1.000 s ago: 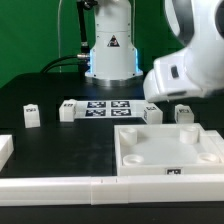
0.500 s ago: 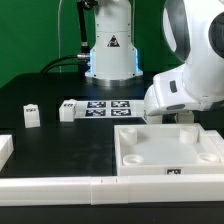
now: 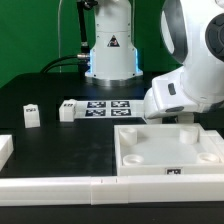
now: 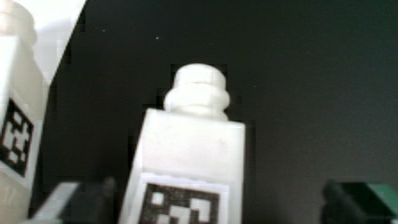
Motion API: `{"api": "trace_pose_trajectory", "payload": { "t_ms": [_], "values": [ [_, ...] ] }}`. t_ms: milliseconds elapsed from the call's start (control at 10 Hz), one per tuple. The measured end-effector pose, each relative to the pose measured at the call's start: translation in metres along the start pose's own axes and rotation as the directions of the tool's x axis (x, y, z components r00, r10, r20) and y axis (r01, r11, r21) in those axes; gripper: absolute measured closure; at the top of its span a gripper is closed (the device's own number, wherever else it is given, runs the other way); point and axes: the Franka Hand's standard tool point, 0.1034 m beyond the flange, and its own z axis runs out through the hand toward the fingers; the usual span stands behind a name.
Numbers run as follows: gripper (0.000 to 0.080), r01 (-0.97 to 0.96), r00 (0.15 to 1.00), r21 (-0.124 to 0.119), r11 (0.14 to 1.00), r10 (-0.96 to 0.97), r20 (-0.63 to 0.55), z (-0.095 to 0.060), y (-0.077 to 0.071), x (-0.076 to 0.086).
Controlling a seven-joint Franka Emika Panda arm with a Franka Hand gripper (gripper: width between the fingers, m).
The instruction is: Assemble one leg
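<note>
In the wrist view a leg (image 4: 187, 150), a small white block with a peg at one end and a black-and-white tag, lies on the black table between my fingers. My gripper (image 4: 214, 205) is open and straddles it, with a clear gap on one side. A second tagged white block (image 4: 22, 110) lies beside it. In the exterior view my arm's white wrist (image 3: 185, 90) hangs low just behind the tray (image 3: 170, 150) and hides the gripper and these blocks. Two more legs (image 3: 30, 115) (image 3: 68, 110) stand at the exterior view's left.
The marker board (image 3: 108, 107) lies behind the middle of the table. Long white bars (image 3: 60, 185) run along the front edge, with a short white piece (image 3: 5, 150) at the exterior view's left. The robot base (image 3: 110, 50) stands at the back.
Since one second ago my arm has come down, covering the two blocks behind the tray. It has come down slightly further in the last half second.
</note>
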Motion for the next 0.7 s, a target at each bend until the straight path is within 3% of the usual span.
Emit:
{"api": "trace_pose_trajectory", "payload": {
  "t_ms": [100, 200, 300, 700],
  "values": [
    [0.0410, 0.000, 1.000, 0.000, 1.000, 0.000, 0.000, 0.0000, -0.0001, 0.0000],
    [0.0410, 0.000, 1.000, 0.000, 1.000, 0.000, 0.000, 0.0000, -0.0001, -0.0001],
    [0.0512, 0.000, 1.000, 0.000, 1.000, 0.000, 0.000, 0.0000, -0.0002, -0.0001],
    [0.0512, 0.000, 1.000, 0.000, 1.000, 0.000, 0.000, 0.0000, -0.0002, -0.0001]
  ]
}}
